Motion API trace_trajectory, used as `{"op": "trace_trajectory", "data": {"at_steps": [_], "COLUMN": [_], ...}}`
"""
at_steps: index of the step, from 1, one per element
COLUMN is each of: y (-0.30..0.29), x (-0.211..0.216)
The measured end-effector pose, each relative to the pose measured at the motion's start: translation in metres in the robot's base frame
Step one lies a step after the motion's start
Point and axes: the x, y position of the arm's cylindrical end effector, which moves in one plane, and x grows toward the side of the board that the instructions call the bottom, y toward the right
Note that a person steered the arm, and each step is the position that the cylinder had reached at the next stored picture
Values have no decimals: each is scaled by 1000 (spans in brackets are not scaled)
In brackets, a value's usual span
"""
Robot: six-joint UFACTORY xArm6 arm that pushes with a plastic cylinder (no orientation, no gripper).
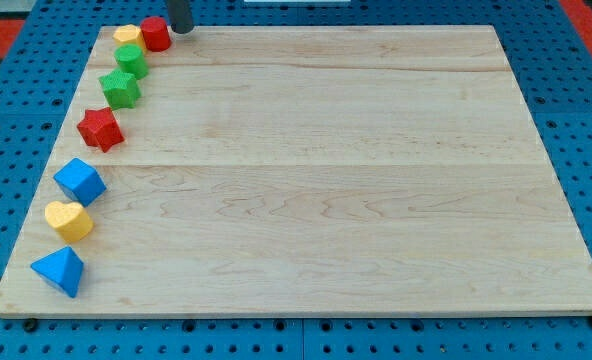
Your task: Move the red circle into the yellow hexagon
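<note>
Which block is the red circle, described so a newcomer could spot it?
Start at the wooden board's top-left corner, where a line of blocks runs down the left edge. The red circle tops that line, touching the yellow hexagon on its left, with my tip just right. The red star sits lower.

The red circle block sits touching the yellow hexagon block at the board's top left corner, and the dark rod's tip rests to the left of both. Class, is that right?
One detail is wrong. In the camera view, my tip is to the right of the red circle block, not left of both. The circle does sit against the yellow hexagon block at the wooden board's top left corner.
</note>
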Motion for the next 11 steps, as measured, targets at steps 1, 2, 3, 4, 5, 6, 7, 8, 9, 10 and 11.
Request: {"op": "trace_trajectory", "data": {"at_steps": [1, 2, 3, 4, 5, 6, 7, 8, 9, 10, 11], "y": [1, 2, 39, 92, 84, 25, 17, 12, 5, -4, -21], "x": [1, 1, 1, 1, 2, 3, 5, 5, 5, 4, 4]}}
